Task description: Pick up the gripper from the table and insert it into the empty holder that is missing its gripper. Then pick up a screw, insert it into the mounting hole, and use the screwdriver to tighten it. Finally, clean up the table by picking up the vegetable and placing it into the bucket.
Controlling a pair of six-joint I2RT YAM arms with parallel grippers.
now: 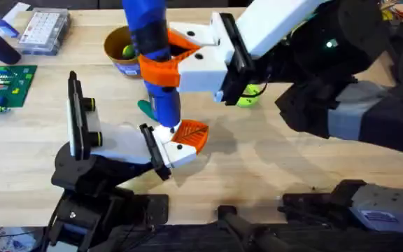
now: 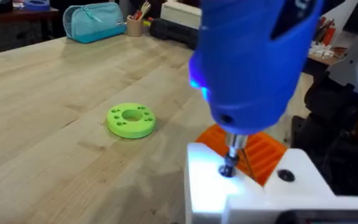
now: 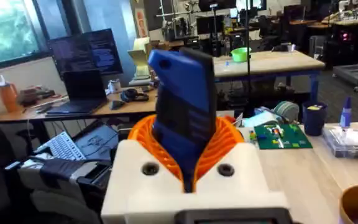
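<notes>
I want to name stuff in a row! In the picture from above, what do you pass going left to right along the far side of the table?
Green circuit board → clear plastic box → bucket → blue screwdriver.

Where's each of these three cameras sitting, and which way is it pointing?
Overhead: above the table, looking down and forward; both arms show.
Left wrist: on the left arm, looking along the table at the holder and a green ring.
Right wrist: on the right arm, facing the room; its end effector grips the screwdriver.
Shared: all three see the screwdriver.
</notes>
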